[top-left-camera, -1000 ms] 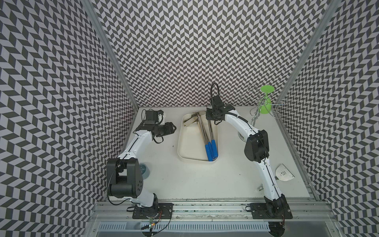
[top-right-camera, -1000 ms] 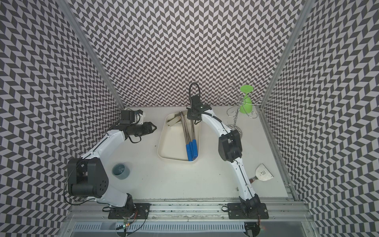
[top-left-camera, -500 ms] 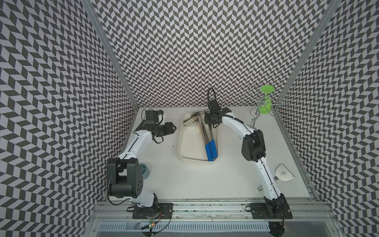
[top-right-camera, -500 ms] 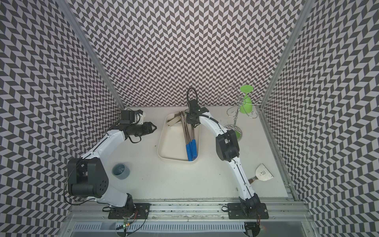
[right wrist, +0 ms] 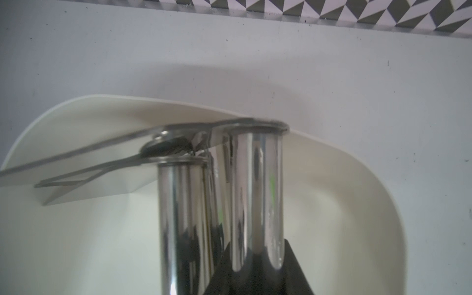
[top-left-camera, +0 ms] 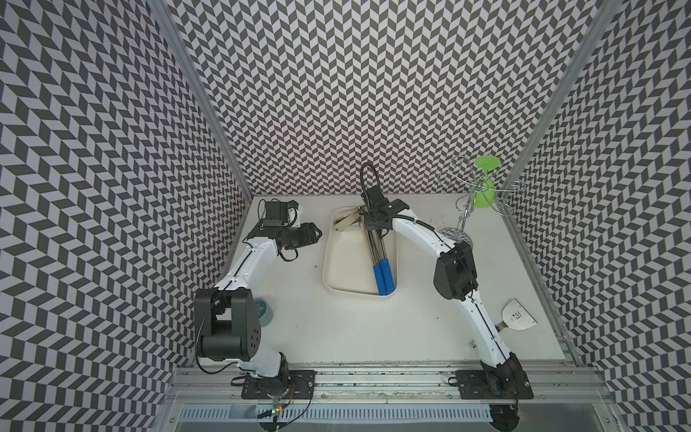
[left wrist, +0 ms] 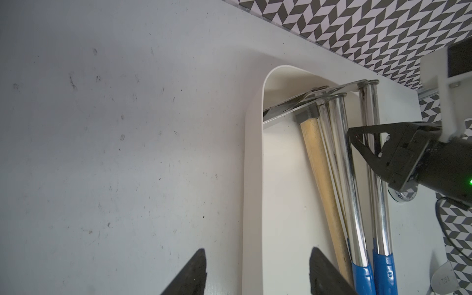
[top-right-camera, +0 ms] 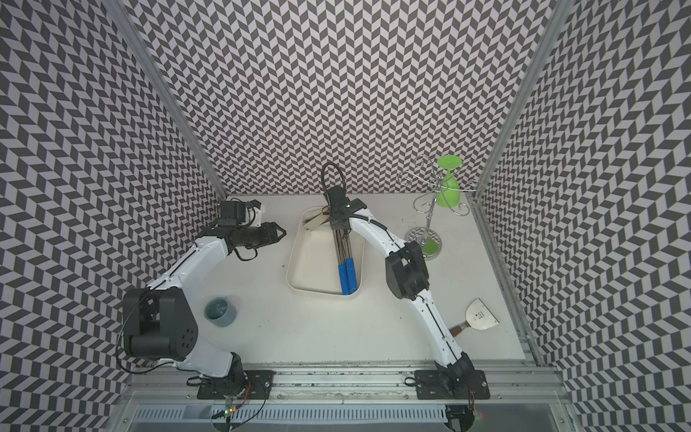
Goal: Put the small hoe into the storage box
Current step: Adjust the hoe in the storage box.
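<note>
The storage box (top-left-camera: 331,262) (top-right-camera: 295,262) is a cream-white tub in mid-table. In it lie several hoes, heads at the far end. The small hoe (right wrist: 255,191) has a chrome shaft and a blue grip (top-left-camera: 389,275); its head rests on the far rim. My right gripper (right wrist: 255,242) (top-left-camera: 372,228) is shut on that shaft, just behind the head. In the left wrist view it (left wrist: 357,135) is a dark wedge over the rightmost shaft (left wrist: 380,217). My left gripper (left wrist: 258,255) (top-left-camera: 318,235) hangs open and empty by the box's left wall (left wrist: 251,178).
A second chrome hoe (left wrist: 347,191) and a wooden-handled one (left wrist: 321,178) lie alongside in the box. A wire rack with a green goblet (top-left-camera: 484,187) stands back right. A metal scraper (top-left-camera: 518,319) lies near the right edge, a grey-blue cup (top-right-camera: 218,312) by the left arm's base.
My right arm has shifted a little to the left over the far end of the box, and its jaws have drawn together on the shaft. The left arm has stayed still.
</note>
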{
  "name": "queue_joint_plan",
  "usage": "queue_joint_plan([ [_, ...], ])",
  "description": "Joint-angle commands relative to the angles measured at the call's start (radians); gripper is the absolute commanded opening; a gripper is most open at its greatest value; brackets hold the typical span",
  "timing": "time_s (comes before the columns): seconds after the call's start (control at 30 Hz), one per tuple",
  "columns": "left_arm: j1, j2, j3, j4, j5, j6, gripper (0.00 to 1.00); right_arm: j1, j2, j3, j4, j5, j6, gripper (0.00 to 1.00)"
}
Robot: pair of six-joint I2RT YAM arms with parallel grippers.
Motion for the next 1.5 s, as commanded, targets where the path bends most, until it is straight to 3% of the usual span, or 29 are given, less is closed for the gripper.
queue_joint_plan([
  [0.0,0.005,-0.004,-0.003,0.013,0.021,0.015,0.65,0.027,-0.048,0.037,0.001,0.094,-0.015,0.02],
  [0.4,0.005,-0.016,-0.014,0.023,0.028,0.010,0.64,0.037,-0.002,0.000,-0.012,0.185,-0.027,0.03],
  [0.9,0.005,-0.038,-0.035,0.029,0.022,0.009,0.65,0.091,0.074,-0.020,-0.021,0.183,-0.026,0.03],
  [1.1,0.003,-0.045,-0.047,0.035,0.023,0.007,0.65,0.091,0.082,-0.043,-0.040,0.201,-0.037,0.04],
  [1.3,0.005,-0.043,-0.045,0.036,0.022,0.009,0.64,0.077,0.084,-0.081,-0.047,0.160,-0.040,0.11],
  [1.47,0.005,-0.043,-0.043,0.037,0.020,0.010,0.65,0.062,0.086,-0.104,-0.083,0.155,-0.040,0.10],
])
